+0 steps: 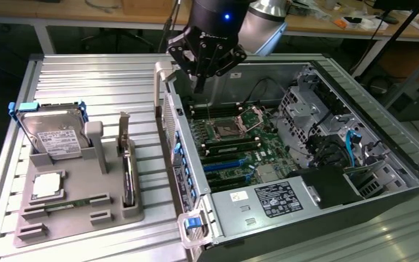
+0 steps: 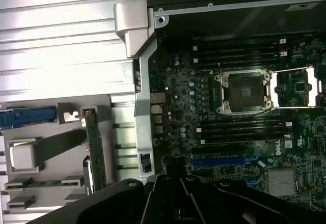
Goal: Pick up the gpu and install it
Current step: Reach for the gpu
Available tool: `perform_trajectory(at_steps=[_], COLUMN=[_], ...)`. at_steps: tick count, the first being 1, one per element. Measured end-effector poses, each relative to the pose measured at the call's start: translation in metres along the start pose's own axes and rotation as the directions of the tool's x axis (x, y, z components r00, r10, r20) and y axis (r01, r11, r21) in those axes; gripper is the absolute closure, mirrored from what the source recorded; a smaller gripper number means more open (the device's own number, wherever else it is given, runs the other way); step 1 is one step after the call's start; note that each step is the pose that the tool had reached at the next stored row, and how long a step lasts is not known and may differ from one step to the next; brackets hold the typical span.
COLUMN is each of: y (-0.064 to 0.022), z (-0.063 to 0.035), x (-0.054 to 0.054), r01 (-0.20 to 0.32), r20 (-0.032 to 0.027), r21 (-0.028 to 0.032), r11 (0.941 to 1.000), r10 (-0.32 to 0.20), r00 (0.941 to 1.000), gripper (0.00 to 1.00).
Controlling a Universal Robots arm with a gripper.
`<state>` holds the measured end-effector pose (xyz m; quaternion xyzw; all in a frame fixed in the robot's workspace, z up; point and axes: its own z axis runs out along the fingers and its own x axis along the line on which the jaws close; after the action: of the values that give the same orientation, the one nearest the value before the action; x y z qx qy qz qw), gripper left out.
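In the exterior view, the gpu (image 1: 127, 169), a slim dark card with a silvery metal bracket, stands on its long edge in a slot of the grey plastic holder tray (image 1: 85, 218). The tray lies just beside the open black computer case (image 1: 384, 180), on the exterior view's left. The card's long axis runs from the far side of the ribbed silvery metal table (image 1: 85, 76) towards the near side, with the bracket upright at the far end. The black gripper (image 1: 199, 82) hangs over the case's far corner, well apart from the card. Its fingers are pressed together on nothing. A cluttered wooden workbench (image 1: 122, 8) stands behind.

In the wrist view, the gpu (image 2: 95, 152) shows edge-on as 1 thin green strip, parallel with the case's grey side wall (image 2: 142, 107). The gripper (image 2: 175, 186) is closed above the green motherboard (image 2: 204, 96), near a blue slot (image 2: 219, 160).
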<state>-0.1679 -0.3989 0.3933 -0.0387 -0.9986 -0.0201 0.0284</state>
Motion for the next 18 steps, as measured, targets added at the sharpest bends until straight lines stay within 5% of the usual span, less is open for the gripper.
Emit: perform_trajectory(at_steps=[18], y=[-0.0009], z=[0.0006], x=[0.011], r01=[0.0], r20=[0.0], r21=[0.0001], r11=[1.0], r10=[0.0], r00=[1.0], gripper=[0.89])
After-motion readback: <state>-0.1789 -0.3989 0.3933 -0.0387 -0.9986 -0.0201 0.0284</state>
